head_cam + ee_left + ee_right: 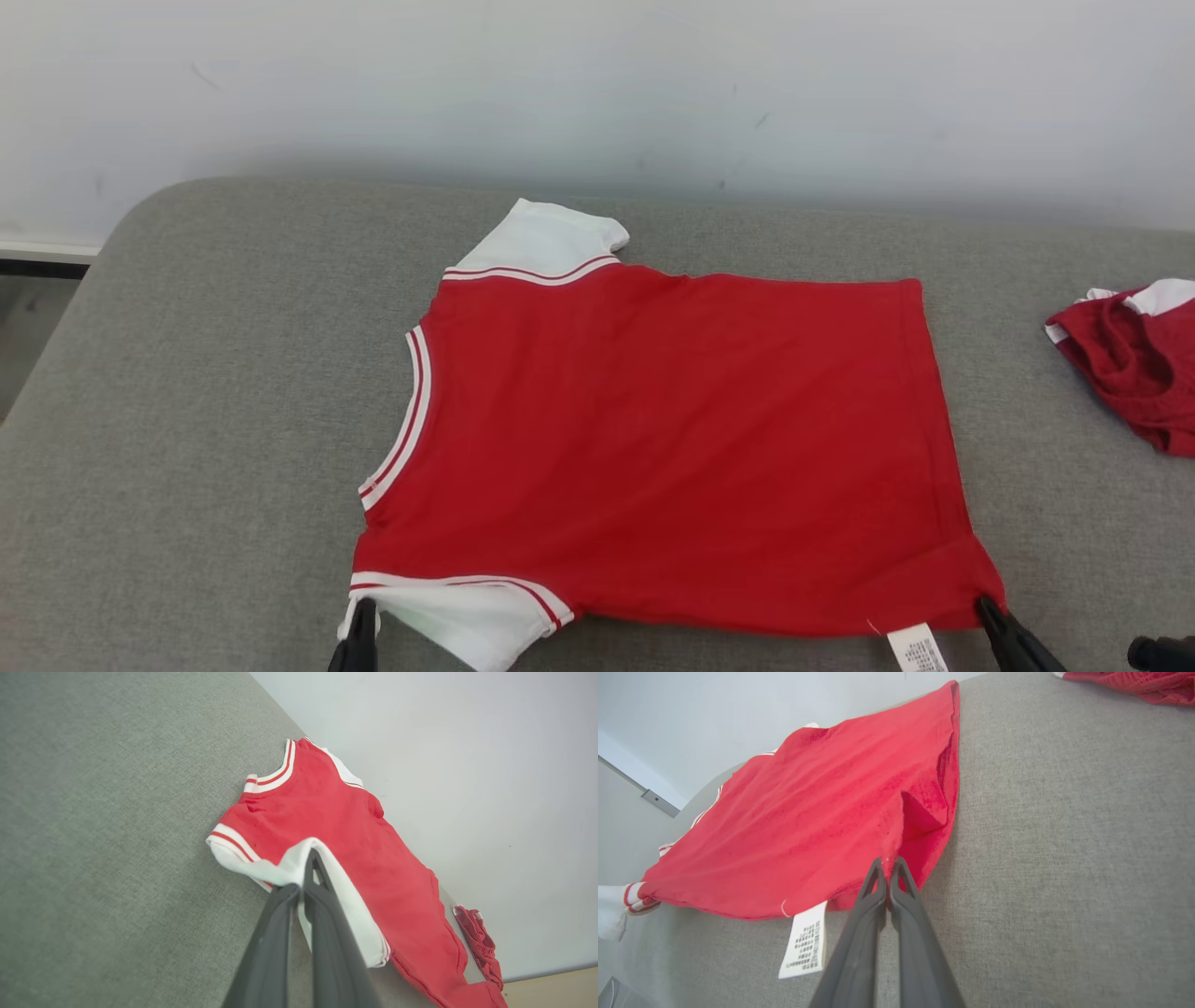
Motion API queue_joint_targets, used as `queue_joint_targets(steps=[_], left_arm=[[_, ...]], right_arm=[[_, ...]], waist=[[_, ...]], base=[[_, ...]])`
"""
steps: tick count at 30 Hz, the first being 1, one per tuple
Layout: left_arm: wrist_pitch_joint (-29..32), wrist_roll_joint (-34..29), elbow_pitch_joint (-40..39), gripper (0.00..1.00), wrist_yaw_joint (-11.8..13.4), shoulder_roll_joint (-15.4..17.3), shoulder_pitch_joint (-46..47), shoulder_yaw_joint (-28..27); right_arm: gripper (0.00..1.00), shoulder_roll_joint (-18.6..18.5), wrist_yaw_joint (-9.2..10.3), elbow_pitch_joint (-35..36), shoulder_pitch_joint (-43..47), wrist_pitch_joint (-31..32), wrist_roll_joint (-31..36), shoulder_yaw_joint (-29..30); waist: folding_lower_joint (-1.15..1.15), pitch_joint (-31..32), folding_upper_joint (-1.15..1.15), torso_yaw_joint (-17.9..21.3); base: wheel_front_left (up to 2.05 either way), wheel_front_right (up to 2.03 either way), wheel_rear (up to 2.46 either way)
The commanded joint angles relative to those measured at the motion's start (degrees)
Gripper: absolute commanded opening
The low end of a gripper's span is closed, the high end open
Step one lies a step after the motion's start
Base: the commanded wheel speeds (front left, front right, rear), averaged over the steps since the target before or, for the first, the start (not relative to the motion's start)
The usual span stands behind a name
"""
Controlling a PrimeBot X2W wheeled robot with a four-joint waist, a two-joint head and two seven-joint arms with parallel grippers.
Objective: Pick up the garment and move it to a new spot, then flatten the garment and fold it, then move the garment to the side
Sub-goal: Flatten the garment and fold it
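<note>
The garment (672, 439) is a red T-shirt with white sleeves and striped trim, spread flat on the grey cushion with its neck to the left. My left gripper (359, 621) is shut on the near white sleeve (285, 865), whose cloth folds over the fingertips. At the near right hem corner, my right gripper (988, 611) is shut on the red cloth (896, 844), which rises in a small ridge at the tips. A white care label (805, 940) hangs from the near edge, just left of the right gripper (888, 862).
A second red and white garment (1134, 359) lies crumpled at the right edge of the cushion (215, 392). A pale wall (597, 93) runs behind the cushion. Bare cushion lies left of the shirt and along its far side.
</note>
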State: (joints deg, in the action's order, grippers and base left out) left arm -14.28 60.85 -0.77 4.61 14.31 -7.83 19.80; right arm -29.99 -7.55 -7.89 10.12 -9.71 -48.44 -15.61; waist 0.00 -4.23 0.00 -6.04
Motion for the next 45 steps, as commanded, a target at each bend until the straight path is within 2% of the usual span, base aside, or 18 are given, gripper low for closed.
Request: queue_joint_targets(steps=[1, 7, 13, 20, 21, 30, 31, 32, 33, 34, 35, 40, 45], left_arm=[[0.3, -0.6, -0.3, 0.00, -0.1, 0.4, 1.5, 0.1], [3.5, -3.0, 0.6, 0.00, -0.3, 2.6, 10.9, 0.3], [8.9, -4.4, 6.1, 0.00, -1.2, 4.2, 23.0, 1.5], [13.1, -5.3, 18.2, 0.00, -3.1, 3.2, 35.4, 3.2], [14.3, -5.6, 22.2, 0.00, -3.8, 3.0, 38.2, 3.9], [13.0, -7.2, 35.0, 0.00, -7.2, 1.5, 45.7, 5.3], [12.4, -7.4, 36.1, 0.00, -7.5, 1.4, 46.1, 5.5], [11.5, -7.9, 37.4, 0.00, -7.7, 1.3, 46.4, 5.8], [10.5, -8.7, 38.5, 0.36, -8.2, 1.3, 46.6, 6.1], [9.4, -9.5, 39.4, 0.83, -8.4, 1.5, 46.7, 6.7], [8.4, -10.3, 40.4, 1.00, -8.7, 1.4, 46.7, 7.1], [2.5, -12.6, 42.9, 1.00, -9.1, 1.7, 44.5, 7.8], [-0.2, -13.8, 41.1, 1.00, -8.6, 1.7, 39.9, 6.9]], right_arm=[[0.00, -0.2, 0.12, 0.8, -1.1, 0.0, 0.3, 0.5], [0.00, 0.4, 0.12, 2.8, -5.1, 1.5, -0.5, 2.3], [0.00, 1.5, 0.12, -0.5, -13.6, 6.6, 1.4, 1.3], [0.00, 3.5, 0.12, -10.0, -24.4, 10.2, 3.6, 0.8], [0.00, 4.0, 0.12, -12.3, -26.9, 10.7, 4.1, 0.1], [0.00, 5.1, 0.12, -17.7, -32.9, 9.6, 5.4, -3.6], [0.18, 4.9, 0.12, -18.0, -33.4, 9.1, 5.9, -4.2], [0.50, 4.6, 0.12, -18.1, -33.8, 8.2, 6.3, -4.8], [1.00, 4.5, 0.12, -18.4, -33.7, 7.6, 6.5, -5.3], [1.00, 4.4, 0.12, -18.8, -33.6, 6.8, 6.9, -5.9], [1.00, 4.2, 0.12, -19.2, -33.4, 6.0, 7.3, -6.2], [1.00, 3.2, 0.12, -20.0, -31.1, 1.8, 10.7, -7.0], [1.00, 3.7, 0.12, -20.3, -26.9, -0.2, 13.8, -5.8]], waist=[[0.00, -0.8, 0.00, 1.0], [0.00, -2.5, 0.00, 2.6], [0.00, -4.9, 0.00, 4.2], [0.00, -7.6, 0.00, 4.9], [0.00, -8.2, 0.00, 5.0], [0.00, -9.4, 0.00, 5.6], [0.00, -9.4, 0.00, 5.6], [0.00, -9.3, 0.00, 5.7], [0.00, -9.0, 0.00, 5.7], [0.00, -8.7, 0.00, 5.8], [0.00, -8.4, 0.00, 5.8], [0.00, -6.2, 0.00, 5.3], [0.00, -4.7, 0.00, 4.7]], base=[[0.00, 0.00, 0.00], [0.00, 0.00, 0.00], [0.00, 0.00, 0.00], [0.00, 0.00, 0.00], [0.00, 0.00, 0.00], [0.00, 0.00, 0.00], [0.00, 0.00, 0.00], [0.00, 0.00, 0.00], [0.00, 0.00, 0.00], [0.00, 0.00, 0.00], [0.00, 0.00, 0.00], [0.00, 0.00, 0.00], [0.00, 0.00, 0.00]])
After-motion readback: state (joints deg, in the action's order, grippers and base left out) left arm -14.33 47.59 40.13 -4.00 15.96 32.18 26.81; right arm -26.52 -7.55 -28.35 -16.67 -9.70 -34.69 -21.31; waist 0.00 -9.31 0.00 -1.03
